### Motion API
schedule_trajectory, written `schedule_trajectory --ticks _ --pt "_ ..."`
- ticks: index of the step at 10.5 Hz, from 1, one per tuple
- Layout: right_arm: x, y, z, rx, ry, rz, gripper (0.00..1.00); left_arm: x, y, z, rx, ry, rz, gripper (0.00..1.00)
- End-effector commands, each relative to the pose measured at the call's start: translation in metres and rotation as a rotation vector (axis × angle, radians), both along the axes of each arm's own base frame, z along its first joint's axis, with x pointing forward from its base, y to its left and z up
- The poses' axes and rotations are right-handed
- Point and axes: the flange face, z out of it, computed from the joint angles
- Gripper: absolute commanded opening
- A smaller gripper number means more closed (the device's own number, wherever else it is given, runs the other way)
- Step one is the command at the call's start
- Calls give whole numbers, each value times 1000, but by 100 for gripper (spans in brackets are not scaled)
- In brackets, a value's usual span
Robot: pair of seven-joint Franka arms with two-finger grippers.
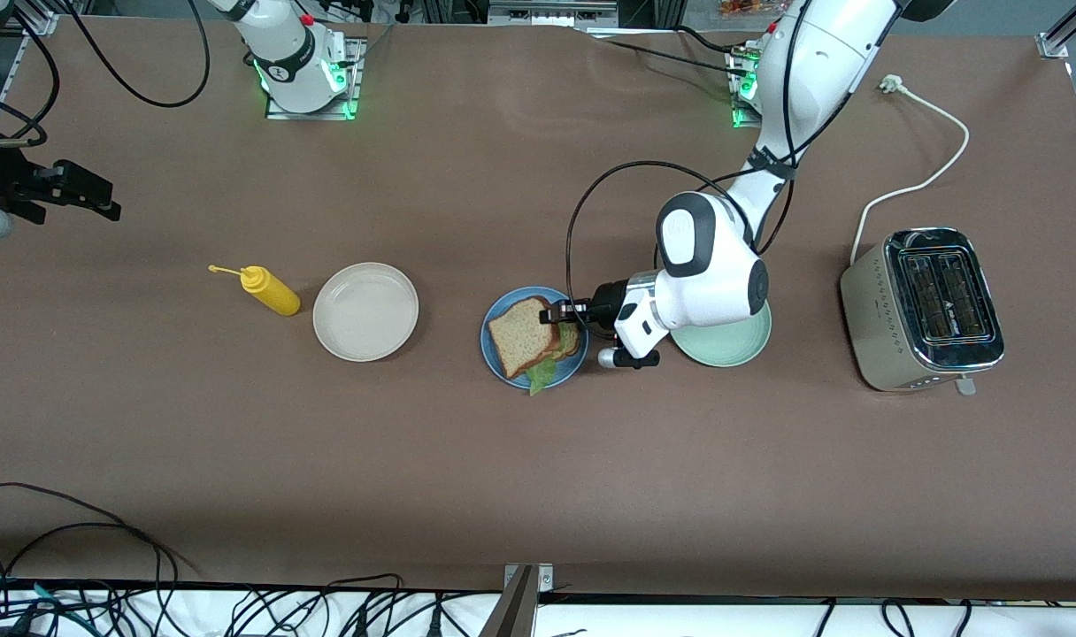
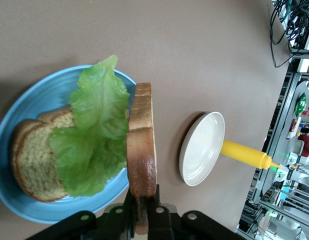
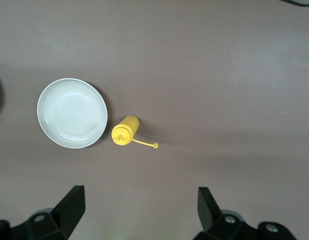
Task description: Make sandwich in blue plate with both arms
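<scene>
The blue plate (image 1: pixel 520 293) sits mid-table with a brown bread slice (image 2: pixel 37 160) and a ruffled green lettuce leaf (image 2: pixel 94 135) lying on it. My left gripper (image 1: pixel 557 313) is shut on the edge of a second bread slice (image 1: pixel 518 336) and holds it tilted over the lettuce (image 1: pixel 543 373). In the left wrist view the gripper (image 2: pixel 143 210) pinches this slice (image 2: pixel 141 145) edge-on above the plate (image 2: pixel 24 205). My right gripper (image 1: pixel 96 196) waits open and empty, up in the air at the right arm's end of the table; it also shows in the right wrist view (image 3: pixel 139 192).
A beige plate (image 1: pixel 365 311) and a yellow squeeze bottle (image 1: pixel 270 290) lie toward the right arm's end. A pale green plate (image 1: pixel 728 347) lies partly under the left wrist. A silver toaster (image 1: pixel 923 305) with a white cord (image 1: pixel 936 177) stands toward the left arm's end.
</scene>
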Motion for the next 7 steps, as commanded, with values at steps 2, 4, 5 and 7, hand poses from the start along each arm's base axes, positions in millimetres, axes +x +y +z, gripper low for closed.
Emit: schedule_trajectory --ticks 2,4,5,7 --pt "-6 3 8 -8 19 -15 100 9 15 -21 6 -42 -10 54" --pt "-7 3 14 -10 11 -15 100 16 34 -29 22 -34 16 72" --pt "-8 2 16 -8 13 -19 100 19 41 -30 25 -32 24 75" --pt "-8 0 19 -8 8 -21 100 19 49 -36 37 -33 24 79"
